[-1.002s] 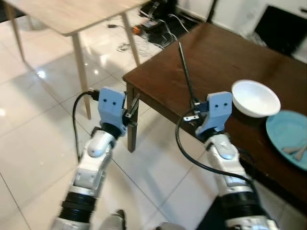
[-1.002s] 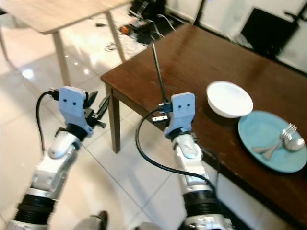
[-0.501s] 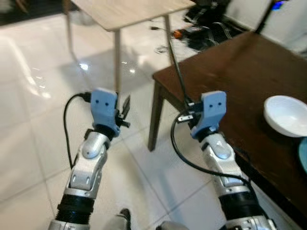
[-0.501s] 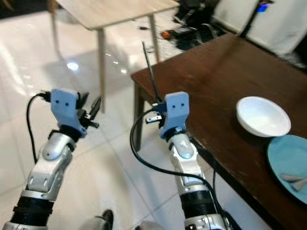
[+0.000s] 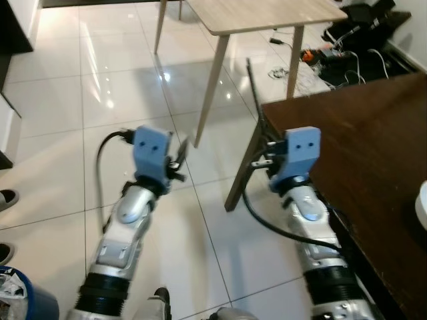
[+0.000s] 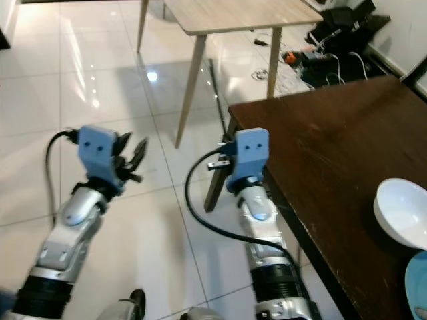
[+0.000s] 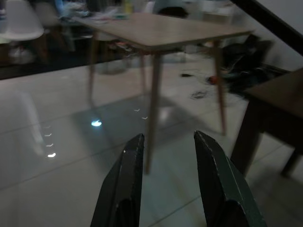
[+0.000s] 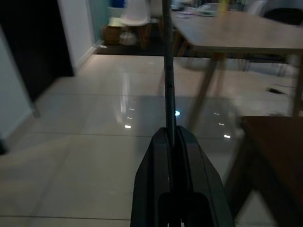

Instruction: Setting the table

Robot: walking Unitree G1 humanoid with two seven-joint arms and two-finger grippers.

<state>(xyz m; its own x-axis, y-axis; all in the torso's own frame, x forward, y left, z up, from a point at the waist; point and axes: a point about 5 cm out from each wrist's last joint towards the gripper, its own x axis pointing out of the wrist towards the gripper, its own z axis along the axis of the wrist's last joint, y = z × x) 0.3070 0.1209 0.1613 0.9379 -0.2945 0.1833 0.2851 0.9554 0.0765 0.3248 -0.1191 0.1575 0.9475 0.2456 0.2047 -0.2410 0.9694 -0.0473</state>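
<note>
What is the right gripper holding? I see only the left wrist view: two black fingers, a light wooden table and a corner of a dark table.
Observer: The right gripper is shut on a thin dark stick that points forward and up.
Operator: Is the stick over the dark table?
Observer: Its lower part passes just left of the corner of the dark table; the tip reaches out over the tiled floor.
Operator: Is anything already on the dark table?
Observer: A white bowl sits near the right edge of the right eye view, with the rim of a teal plate beside it.
Operator: And my left gripper?
Observer: The left gripper is open, holds nothing and hangs over the floor, away from both tables.
</note>
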